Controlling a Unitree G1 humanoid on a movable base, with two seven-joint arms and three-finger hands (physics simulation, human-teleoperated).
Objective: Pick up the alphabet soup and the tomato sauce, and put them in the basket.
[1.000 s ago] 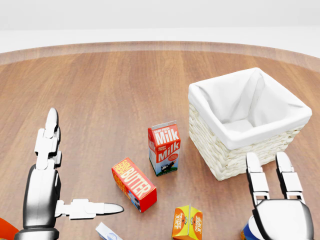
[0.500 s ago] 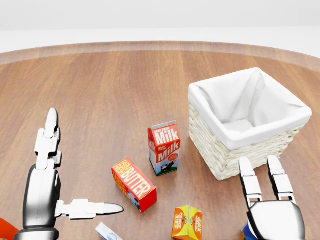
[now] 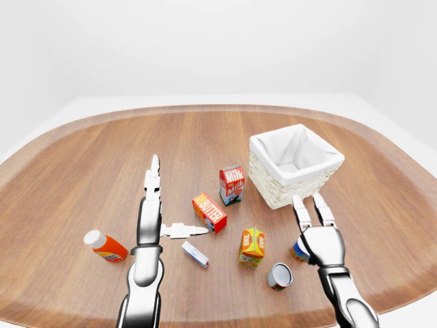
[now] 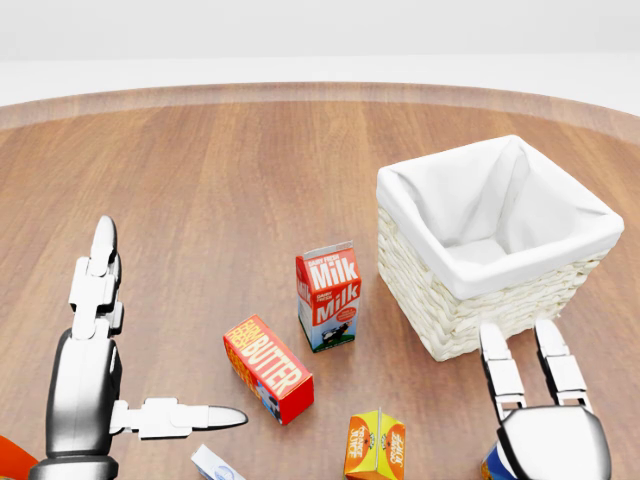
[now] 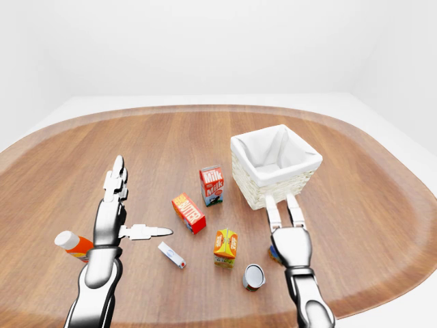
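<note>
My right hand [image 3: 321, 236] spread, fingers straight, over can [image 3: 298, 250] near worktop [image 3: 82, 164] bottom edge; second can [image 3: 279, 276] lying beside. Basket [image 3: 293, 165] just above. Left hand [image 3: 153, 217] spread, empty.

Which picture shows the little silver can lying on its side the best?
The left-eye view: the small silver can lies whole and unobstructed on the brown wooden table. The right-eye view shows the same can about as clearly. The head view cuts it off below its bottom edge.
</note>
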